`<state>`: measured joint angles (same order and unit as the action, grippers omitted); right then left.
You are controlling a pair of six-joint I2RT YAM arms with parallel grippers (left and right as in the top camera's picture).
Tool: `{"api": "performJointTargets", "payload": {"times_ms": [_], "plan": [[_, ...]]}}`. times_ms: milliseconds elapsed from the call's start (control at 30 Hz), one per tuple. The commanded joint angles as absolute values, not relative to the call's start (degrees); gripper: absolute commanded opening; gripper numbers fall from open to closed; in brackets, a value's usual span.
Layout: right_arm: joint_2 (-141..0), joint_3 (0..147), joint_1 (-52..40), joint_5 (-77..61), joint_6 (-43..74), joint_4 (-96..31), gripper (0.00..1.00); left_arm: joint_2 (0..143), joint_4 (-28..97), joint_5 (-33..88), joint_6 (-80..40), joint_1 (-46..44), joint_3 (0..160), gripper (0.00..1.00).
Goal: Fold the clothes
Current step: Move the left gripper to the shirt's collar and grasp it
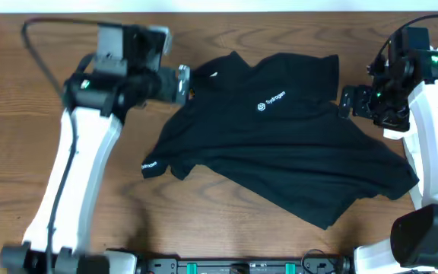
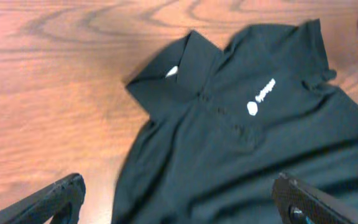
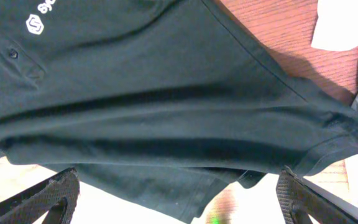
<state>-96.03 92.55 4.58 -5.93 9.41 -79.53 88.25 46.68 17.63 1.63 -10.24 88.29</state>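
Two empty, wide-spread tools: my left gripper at 10 o'clock, right gripper at 2 o'clock of the black polo shirt, unfolded on the table. Only overhead shows its white sleeve print.

Black polo shirt, front up, unfolded and rumpled. Lies askew from the middle of the worktop toward its right edge. Collar toward the far edge, small white logo on the chest, one sleeve pointing left.
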Motion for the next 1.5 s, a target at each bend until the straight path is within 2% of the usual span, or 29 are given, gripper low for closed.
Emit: {"api": "performJointTargets", "payload": {"times_ms": [0, 200, 367, 567, 867, 1100, 1267, 1467], "plan": [[-95.2, 92.8, 5.2, -5.8, 9.1, -79.5, 0.99, 92.5, 44.5, 20.8, 2.7, -10.4, 89.3, 0.98], [-95.2, 92.8, 5.2, -5.8, 9.1, -79.5, 0.99, 98.1, 36.3, 25.0, 2.4, -11.5, 89.3, 0.98], [-95.2, 92.8, 5.2, -5.8, 9.1, -79.5, 0.99, 102.5, 30.3, 14.7, 3.0, -13.9, 89.3, 0.98], [-95.2, 92.8, 5.2, -5.8, 9.1, -79.5, 0.99, 109.0, 29.2, 6.1, 3.0, -14.4, 89.3, 0.98], [-95.2, 92.8, 5.2, -5.8, 9.1, -79.5, 0.99, 119.0, 27.0, 6.0, 1.2, -14.2, 89.3, 0.98], [-95.2, 92.8, 5.2, -5.8, 9.1, -79.5, 0.99, 121.5, 26.9, 5.9, 1.2, -14.2, 89.3, 0.99], [-95.2, 92.8, 5.2, -5.8, 9.1, -79.5, 0.99, 121.6, 26.5, 5.9, 1.2, -14.2, 89.2, 0.80], [-95.2, 92.8, 5.2, -5.8, 9.1, -79.5, 0.99, 123.4, 23.9, 5.9, -3.5, -14.2, 89.1, 0.79]]}}
